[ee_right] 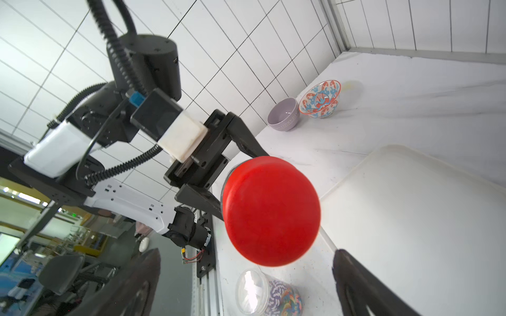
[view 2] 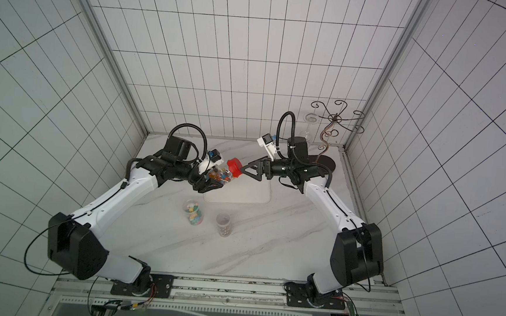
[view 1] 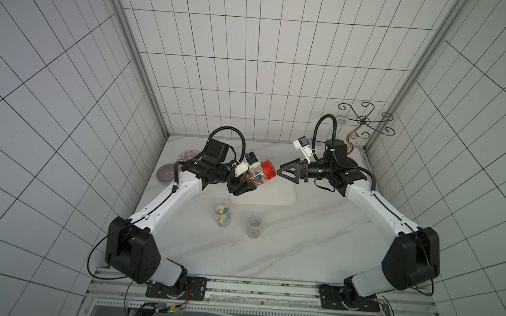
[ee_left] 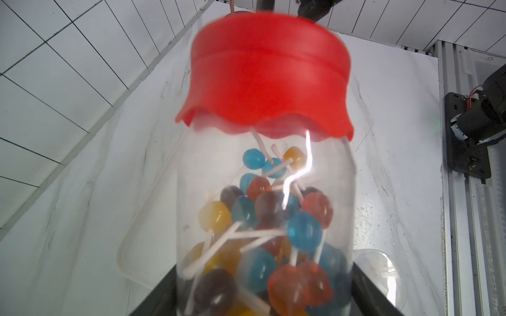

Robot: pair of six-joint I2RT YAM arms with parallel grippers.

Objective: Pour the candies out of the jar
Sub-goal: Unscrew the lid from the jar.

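Red lid point(view 1: 268, 169) caps the tilted jar point(view 1: 256, 177) of candies point(ee_left: 304, 231), clamped by the left gripper point(view 1: 247, 183) above the tray point(view 1: 273, 196); with the right gripper point(view 1: 280, 170) spread wide at the lid, nothing is poured yet.

A robot lab's mock kitchen: tiled walls point(view 1: 251, 73), marble counter point(view 1: 285, 243), arms point(view 1: 376, 204) on an aluminium rail point(view 1: 267, 289).

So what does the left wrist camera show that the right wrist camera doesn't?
Only the left wrist view looks through the clear jar at the candies inside, coloured balls on white sticks. Only the right wrist view shows the purple bowl and the patterned bowl near the wall. Both show the red lid on the jar and the white tray.
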